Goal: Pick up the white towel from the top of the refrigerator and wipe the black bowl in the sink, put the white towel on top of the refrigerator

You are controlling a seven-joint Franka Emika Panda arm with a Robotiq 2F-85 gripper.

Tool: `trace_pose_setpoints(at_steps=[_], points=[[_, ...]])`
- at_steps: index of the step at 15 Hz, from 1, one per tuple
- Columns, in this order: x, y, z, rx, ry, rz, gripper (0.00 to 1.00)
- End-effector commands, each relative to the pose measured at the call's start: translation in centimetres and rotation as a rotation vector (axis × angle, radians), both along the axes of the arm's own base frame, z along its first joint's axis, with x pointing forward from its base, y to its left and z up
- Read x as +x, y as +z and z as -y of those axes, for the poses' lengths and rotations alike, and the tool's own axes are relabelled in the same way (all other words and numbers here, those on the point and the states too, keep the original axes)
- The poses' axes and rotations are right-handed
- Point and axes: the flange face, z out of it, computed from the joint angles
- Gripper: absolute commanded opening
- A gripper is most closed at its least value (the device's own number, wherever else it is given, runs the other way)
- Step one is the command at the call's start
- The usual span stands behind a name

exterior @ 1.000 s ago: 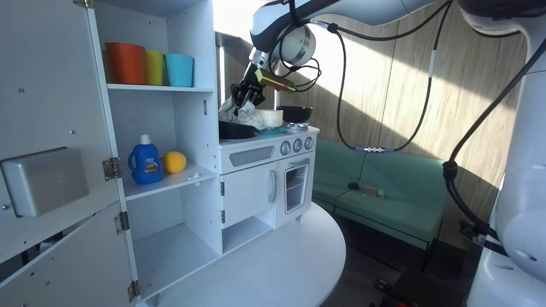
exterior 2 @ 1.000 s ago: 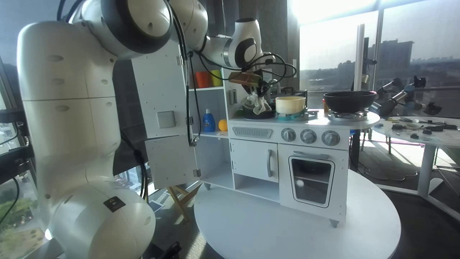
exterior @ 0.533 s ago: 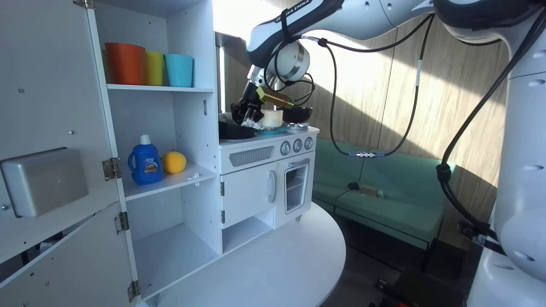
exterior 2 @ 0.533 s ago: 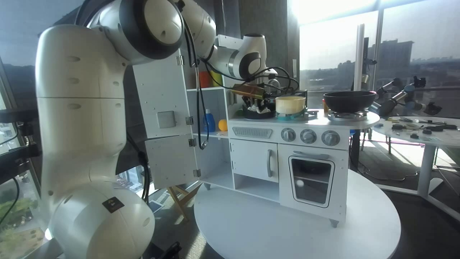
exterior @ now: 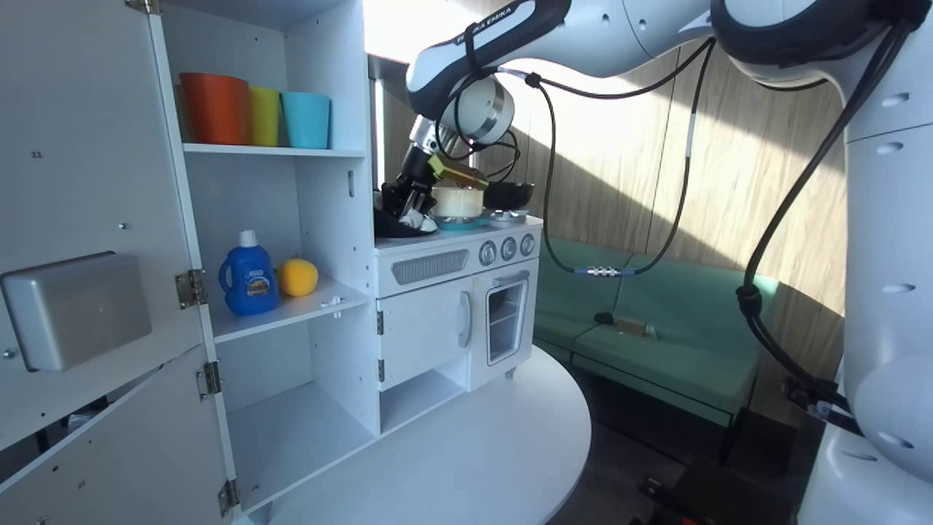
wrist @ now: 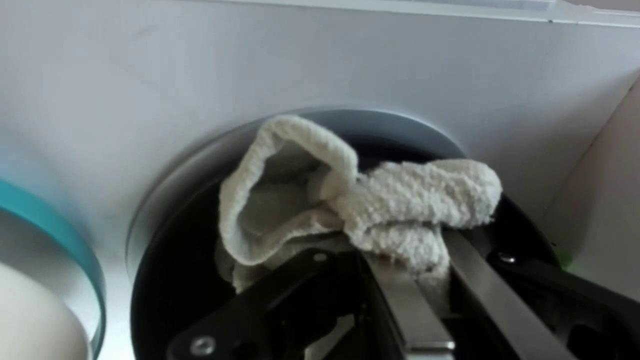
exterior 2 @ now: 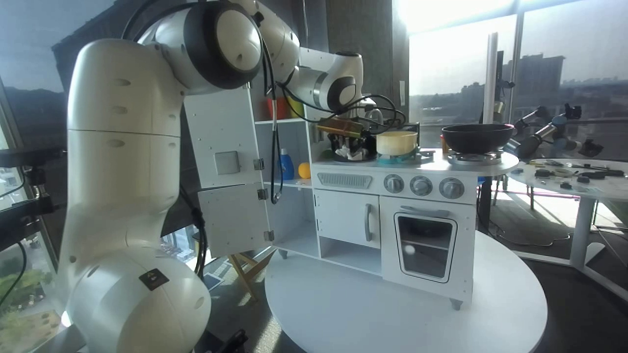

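My gripper [wrist: 415,257] is shut on the white towel [wrist: 420,197]; its fingers pinch a fold, and the rest bunches up around them. In the wrist view the towel is down inside the black bowl [wrist: 170,295], which sits in the round sink [wrist: 160,185]. The gripper also shows low over the bowl in both exterior views [exterior: 410,200] [exterior 2: 351,141], with bits of towel [exterior: 417,221] [exterior 2: 351,153] below the fingers. Whether the towel touches the bowl's bottom is hidden. The tall white refrigerator cabinet [exterior: 328,182] stands beside the sink; its top is mostly out of view or behind the arm.
A cream pot [exterior 2: 396,143] on a teal burner ring [wrist: 75,240] stands close beside the bowl. A black pan [exterior 2: 478,138] sits on the far burner. The refrigerator's side wall [wrist: 600,200] rises close by. Cups [exterior: 215,109], a blue bottle [exterior: 251,277] and an orange fruit [exterior: 297,277] stand on its shelves.
My gripper has come down with the towel from above the sink into the black bowl. Over the last half second it has shifted slightly toward the refrigerator side.
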Motion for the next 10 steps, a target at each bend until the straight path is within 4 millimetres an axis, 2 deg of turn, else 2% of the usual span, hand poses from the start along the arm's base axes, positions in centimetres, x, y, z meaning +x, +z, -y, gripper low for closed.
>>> trace_pose_setpoints(at_steps=[1, 5, 7, 10], points=[[1.9, 0.3, 1.2, -0.021, -0.026, 0.064, 0.11], [1.6, 0.6, 2.3, -0.071, -0.079, 0.035, 0.12], [0.9, 0.5, 1.9, -0.079, -0.087, -0.039, 0.12], [0.3, 0.4, 0.1, -0.021, -0.039, -0.147, 0.12]])
